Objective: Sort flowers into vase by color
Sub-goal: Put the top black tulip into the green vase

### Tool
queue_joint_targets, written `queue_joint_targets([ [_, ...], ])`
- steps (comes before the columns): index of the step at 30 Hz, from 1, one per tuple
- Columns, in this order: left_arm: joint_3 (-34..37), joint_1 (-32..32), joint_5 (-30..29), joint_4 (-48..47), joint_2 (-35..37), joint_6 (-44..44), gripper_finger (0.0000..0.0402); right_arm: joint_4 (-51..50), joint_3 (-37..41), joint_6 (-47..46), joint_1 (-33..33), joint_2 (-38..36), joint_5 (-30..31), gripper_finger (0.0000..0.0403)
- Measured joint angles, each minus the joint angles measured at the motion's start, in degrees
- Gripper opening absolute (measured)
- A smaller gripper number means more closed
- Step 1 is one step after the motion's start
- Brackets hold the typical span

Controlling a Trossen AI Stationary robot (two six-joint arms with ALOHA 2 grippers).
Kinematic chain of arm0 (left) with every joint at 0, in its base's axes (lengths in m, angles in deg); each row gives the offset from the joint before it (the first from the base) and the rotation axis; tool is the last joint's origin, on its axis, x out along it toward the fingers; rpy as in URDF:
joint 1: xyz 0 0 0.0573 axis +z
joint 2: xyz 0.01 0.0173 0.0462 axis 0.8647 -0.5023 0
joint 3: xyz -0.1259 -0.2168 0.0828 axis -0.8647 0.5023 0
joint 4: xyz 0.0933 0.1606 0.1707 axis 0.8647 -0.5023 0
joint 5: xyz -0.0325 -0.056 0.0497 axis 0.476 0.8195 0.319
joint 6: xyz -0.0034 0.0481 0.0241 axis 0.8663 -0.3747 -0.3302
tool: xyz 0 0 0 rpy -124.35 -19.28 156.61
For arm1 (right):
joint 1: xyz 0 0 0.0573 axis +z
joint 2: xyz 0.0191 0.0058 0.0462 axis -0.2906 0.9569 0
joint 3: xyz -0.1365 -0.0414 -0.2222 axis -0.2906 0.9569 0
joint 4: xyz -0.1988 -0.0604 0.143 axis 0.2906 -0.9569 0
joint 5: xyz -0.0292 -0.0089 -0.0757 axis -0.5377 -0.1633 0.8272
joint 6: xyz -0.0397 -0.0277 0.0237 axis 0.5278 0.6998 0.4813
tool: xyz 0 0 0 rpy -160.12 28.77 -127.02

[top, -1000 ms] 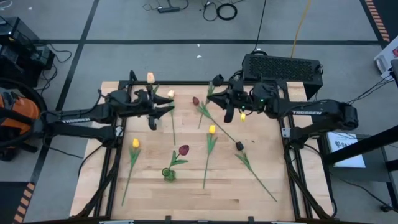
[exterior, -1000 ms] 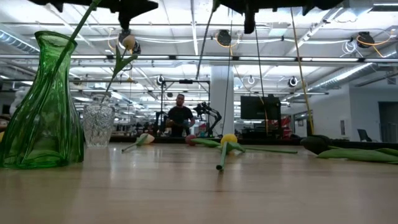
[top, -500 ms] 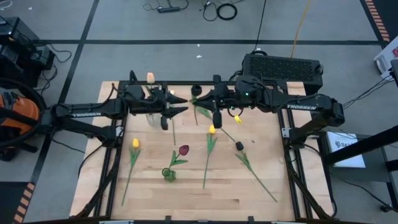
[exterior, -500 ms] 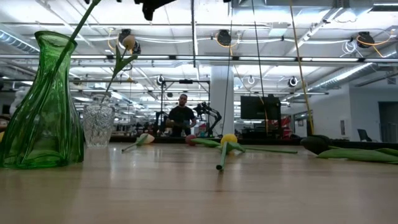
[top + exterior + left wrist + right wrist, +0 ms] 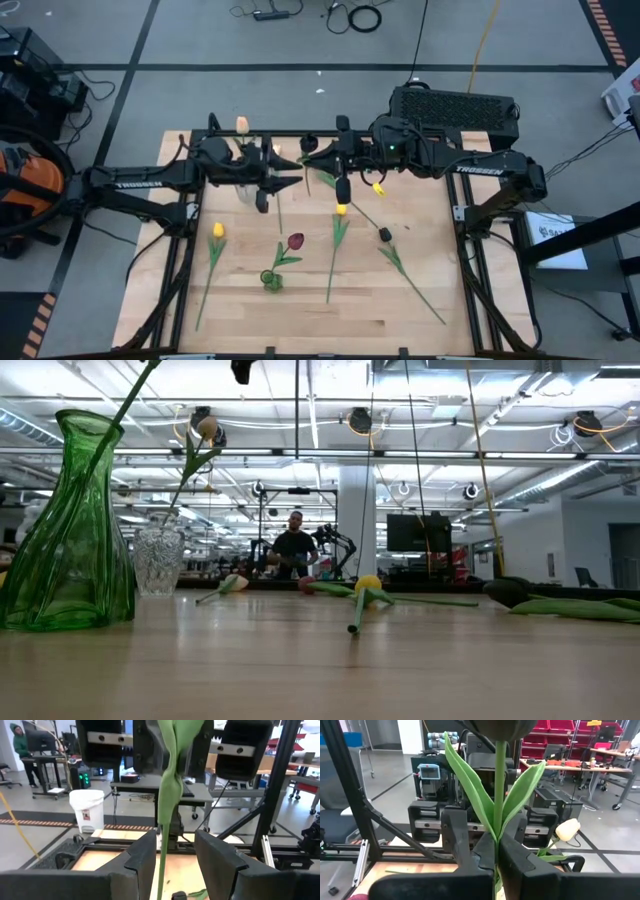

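My right gripper (image 5: 318, 160) (image 5: 496, 852) is shut on a black tulip (image 5: 496, 780), high over the table's far middle. The tulip's dark head (image 5: 495, 727) is up and its thin stem (image 5: 297, 410) hangs down. My left gripper (image 5: 288, 170) (image 5: 172, 857) faces it, open, with one finger on each side of that stem (image 5: 163, 845); I cannot tell whether they touch it. A green vase (image 5: 70, 530) (image 5: 272, 281) holds a dark red tulip (image 5: 295, 241). A clear vase (image 5: 158, 560) holds a cream tulip (image 5: 207, 428). My right gripper pinches the tulip's stem (image 5: 496, 832) between its two fingers, just below where the leaves (image 5: 470, 790) spread. The fingers come level from the table's right and lie across the stem. The tulip is upright and lifted clear, with its stem hanging below the fingers.
Loose tulips lie on the wooden table (image 5: 300, 310): a yellow one (image 5: 218, 231) at the left, a yellow one (image 5: 341, 208) in the middle, a dark one (image 5: 385, 234) at the right with its stem toward the near edge. A person (image 5: 293, 550) stands far behind the table.
My right gripper has carried the black tulip toward the table's left, up to my left gripper. My left gripper has moved toward the right to meet it, so the hanging stem now passes between its open fingers. The tulips on the table have stayed where they were.
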Motion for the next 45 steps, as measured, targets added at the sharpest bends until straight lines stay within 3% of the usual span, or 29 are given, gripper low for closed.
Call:
queue_joint_targets([
  [8,0.0,0.0,0.0,6.2,-2.3,0.0,0.0143,-0.1,0.0,-0.3,0.0,0.0,0.0,0.0],
  [30,0.0,0.0,0.2,8.8,-4.4,0.1,0.0139,-0.4,0.0,-0.4,0.0,0.8,0.0,0.0],
  [34,0.0,0.0,0.2,8.6,-4.4,0.1,0.0105,0.1,0.1,-1.4,0.0,2.1,0.0,0.0],
  [40,0.0,0.0,0.2,6.8,-4.4,0.1,0.0019,-0.3,0.1,-1.5,0.0,3.0,0.0,0.0],
  [45,0.0,0.1,0.2,5.8,-4.4,0.1,0.002,-0.5,0.1,-1.5,0.0,3.0,0.0,0.0],
])
